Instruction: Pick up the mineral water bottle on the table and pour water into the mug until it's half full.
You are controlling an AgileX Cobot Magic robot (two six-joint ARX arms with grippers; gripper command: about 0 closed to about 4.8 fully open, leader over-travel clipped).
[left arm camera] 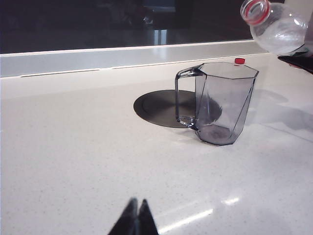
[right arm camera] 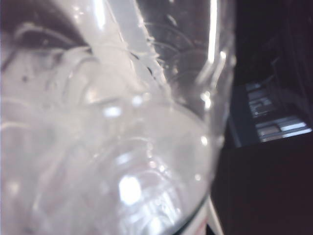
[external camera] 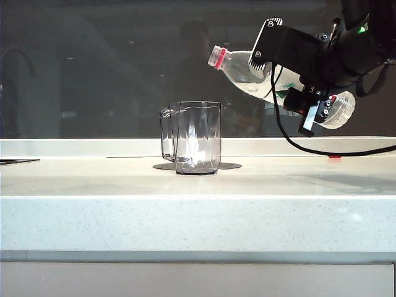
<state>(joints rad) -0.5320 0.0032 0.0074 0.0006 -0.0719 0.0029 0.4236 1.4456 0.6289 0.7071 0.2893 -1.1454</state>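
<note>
The clear plastic bottle [external camera: 247, 73] is glinting glossily, its neck ring red plastic. The faceted mug [external camera: 197, 137] is showing smooth transparent glass. The pale speckled stone-like table [external camera: 185, 216] is gleaming softly; the disc [left arm camera: 157, 106] beneath is looking matt grey.

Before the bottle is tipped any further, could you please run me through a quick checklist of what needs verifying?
1. Right claw gripping the bottle: ok, shut around its body.
2. Cap off: ok, open mouth shows in the left wrist view.
3. Mouth above the mug: not ok, it sits up and to the right of the rim.
4. Mug upright on the table: ok.
5. Water in the mug: cannot tell; it looks empty.
6. Left claw clear of the mug: ok, shut, well short of it.
</note>
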